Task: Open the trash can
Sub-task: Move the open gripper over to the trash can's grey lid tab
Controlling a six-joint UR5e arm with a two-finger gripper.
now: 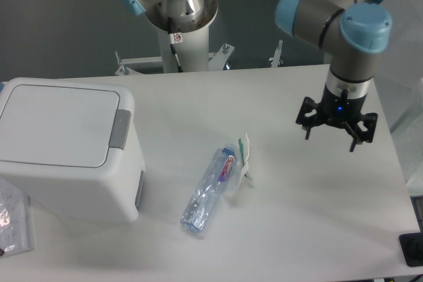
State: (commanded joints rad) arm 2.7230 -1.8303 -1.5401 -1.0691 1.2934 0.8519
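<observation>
The trash can (63,150) sits at the left of the white worktop (297,203), its flat lid down and the grey push button (120,129) at the rim facing right; the claw (336,131) hangs spread and empty, well apart at the right (above the surface); a clear plastic bottle (210,189) lies between them.

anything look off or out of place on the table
A clear bottle lies on its side mid-table, a torn wrapper loose beside it. The trash can sits upright, lid shut. The gripper hangs over bare table, holding nothing.
</observation>
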